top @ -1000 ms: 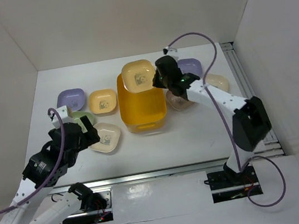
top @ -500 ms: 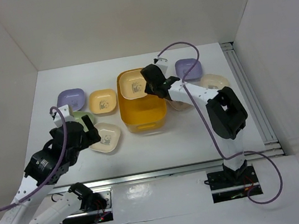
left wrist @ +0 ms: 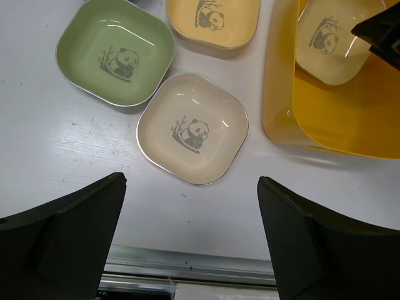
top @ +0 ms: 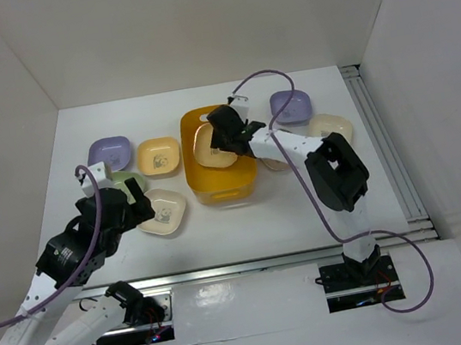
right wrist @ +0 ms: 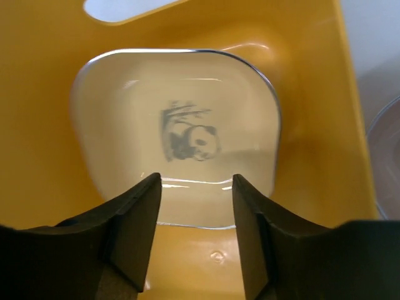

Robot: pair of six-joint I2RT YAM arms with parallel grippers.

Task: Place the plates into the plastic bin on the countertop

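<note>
Left wrist view crops the plastic bin (left wrist: 278,75).

We see bright, even light from overhead, soft grey shadows on the white countertop (top: 247,222), small white glints on the green plate (left wrist: 115,53), and the cream plate (right wrist: 178,156) slightly blurred in the right wrist view

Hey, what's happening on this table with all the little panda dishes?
The robot is putting plates into the yellow bin. The right gripper hangs over the bin, jaws apart, with one cream panda plate lying inside below it. The left gripper hovers open above another cream plate on the countertop, a green plate beside it.
</note>
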